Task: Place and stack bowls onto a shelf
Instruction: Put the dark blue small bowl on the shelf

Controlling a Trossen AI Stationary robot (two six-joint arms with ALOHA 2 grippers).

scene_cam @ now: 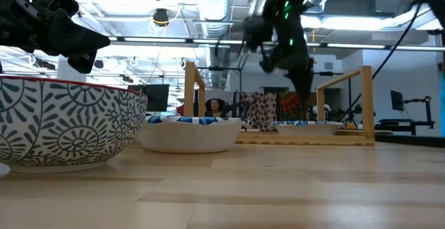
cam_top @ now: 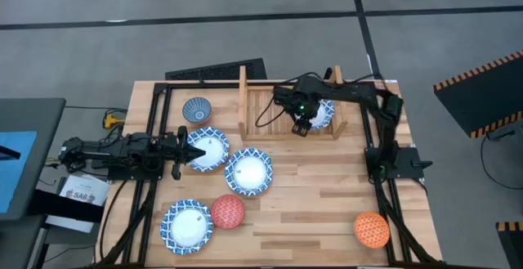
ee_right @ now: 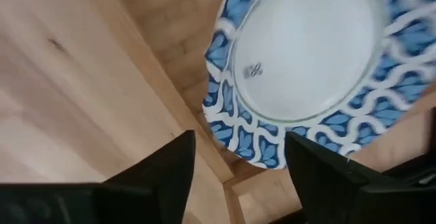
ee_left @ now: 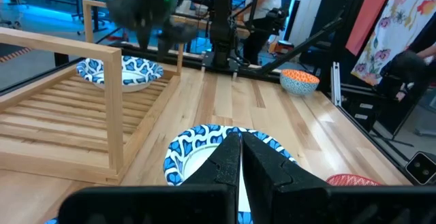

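We are looking at a light wooden worktop (cam_top: 327, 203) sitting on a grey floor (cam_top: 245, 24). A black metal frame (cam_top: 159, 97) is running along its left, far and right edges. A dark keyboard (cam_top: 216, 71) is lying just beyond the far edge. A dark side table (cam_top: 29, 114) is standing to the left, with a blue sheet (cam_top: 15, 171) lying on it. Orange-and-black hazard tape (cam_top: 482, 73) is showing at the right. Beyond the worktop, a person (scene_cam: 214, 108) is sitting in the room, and floral cloth (scene_cam: 261, 111) is hanging there.
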